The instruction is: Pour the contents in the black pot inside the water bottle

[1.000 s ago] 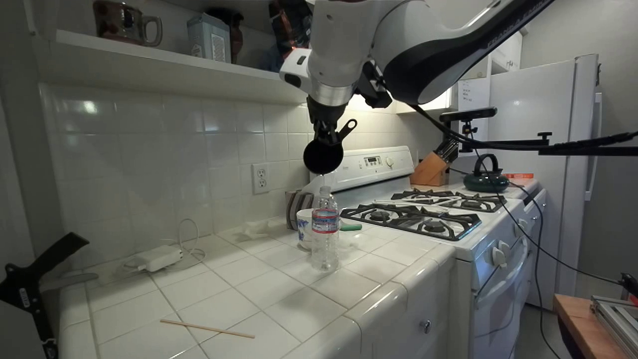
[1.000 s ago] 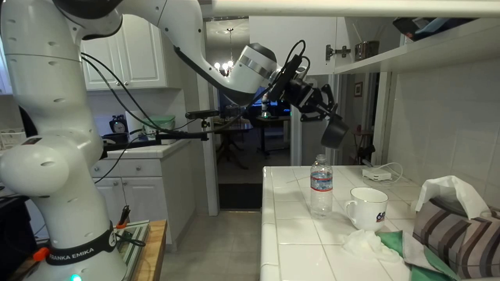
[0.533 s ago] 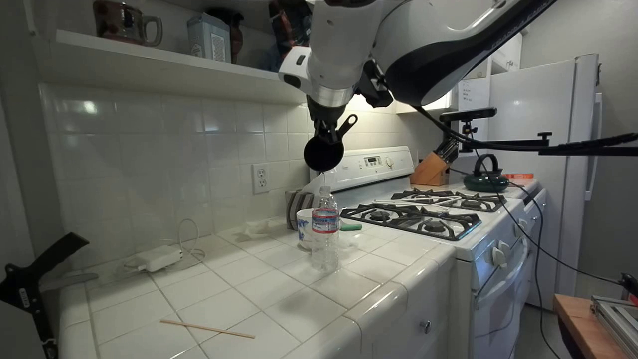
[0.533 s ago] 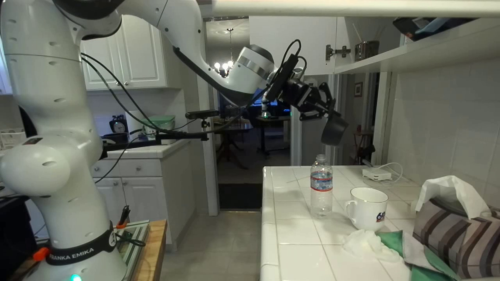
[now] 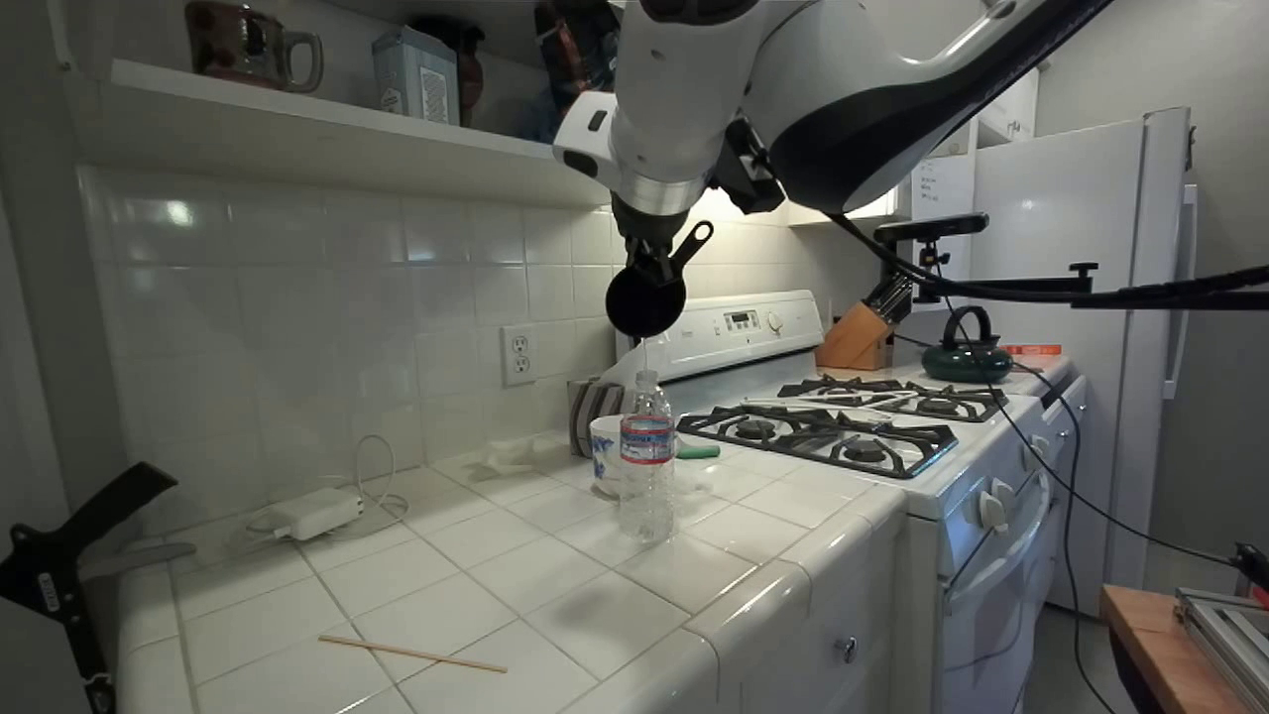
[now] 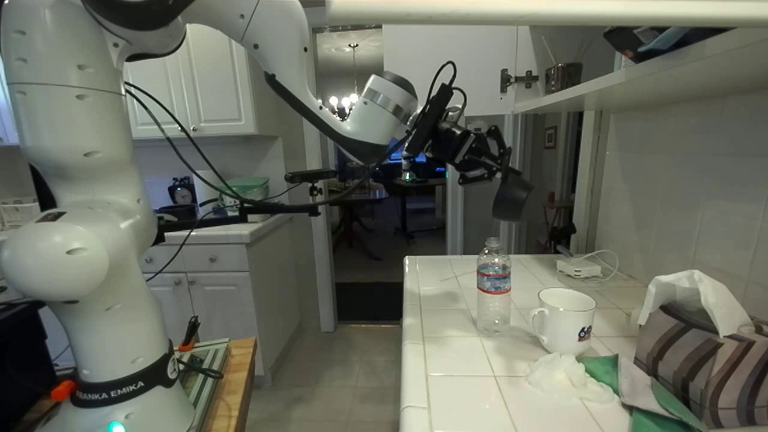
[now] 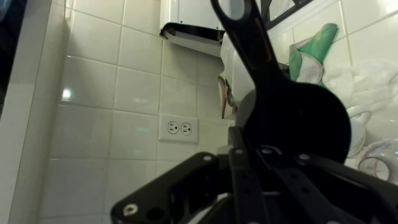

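- Your gripper [image 7: 250, 144]: fingers nearly together, pinching the pot [image 6: 512, 195], apparently by its wall.
- Bottle [image 5: 646, 486]: upright beneath; likely light, easily tipped.
- Pot: tilted above the bottle; probably stiff, smooth; you best hold the rim.
- Thin stream [image 5: 644, 355]: between them.

A white tiled wall [image 5: 288, 327] backs the tiled counter [image 5: 496, 585] and stove [image 5: 709, 342].
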Tool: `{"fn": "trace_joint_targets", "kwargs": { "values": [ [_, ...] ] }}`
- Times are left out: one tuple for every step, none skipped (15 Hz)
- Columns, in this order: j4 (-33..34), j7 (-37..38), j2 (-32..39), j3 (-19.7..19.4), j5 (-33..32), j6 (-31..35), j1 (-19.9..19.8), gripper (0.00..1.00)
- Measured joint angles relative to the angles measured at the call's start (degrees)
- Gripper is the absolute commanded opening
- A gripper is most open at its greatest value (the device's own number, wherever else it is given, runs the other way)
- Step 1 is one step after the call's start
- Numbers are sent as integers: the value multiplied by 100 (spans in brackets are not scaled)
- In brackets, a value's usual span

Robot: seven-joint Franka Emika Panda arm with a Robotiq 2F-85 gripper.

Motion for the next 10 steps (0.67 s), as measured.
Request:
{"fn": "trace_joint_targets", "kwargs": {
  "values": [
    [-15,25,0,9,-41,-36,7,1],
    [-30,54,0,16,-71,-71,16,1],
    [-47,79,-1,21,-102,-106,27,1],
    [-66,111,-1,29,-152,-141,36,1],
    [-89,150,-2,37,-211,-166,40,1],
    [-105,180,-2,46,-257,-189,42,1],
    [-109,192,-2,51,-286,-211,46,1],
    [-109,196,-2,58,-303,-243,51,1],
    [-109,202,-2,69,-318,-280,55,1],
    [-109,208,-2,79,-334,-313,62,1]
  ]
}}
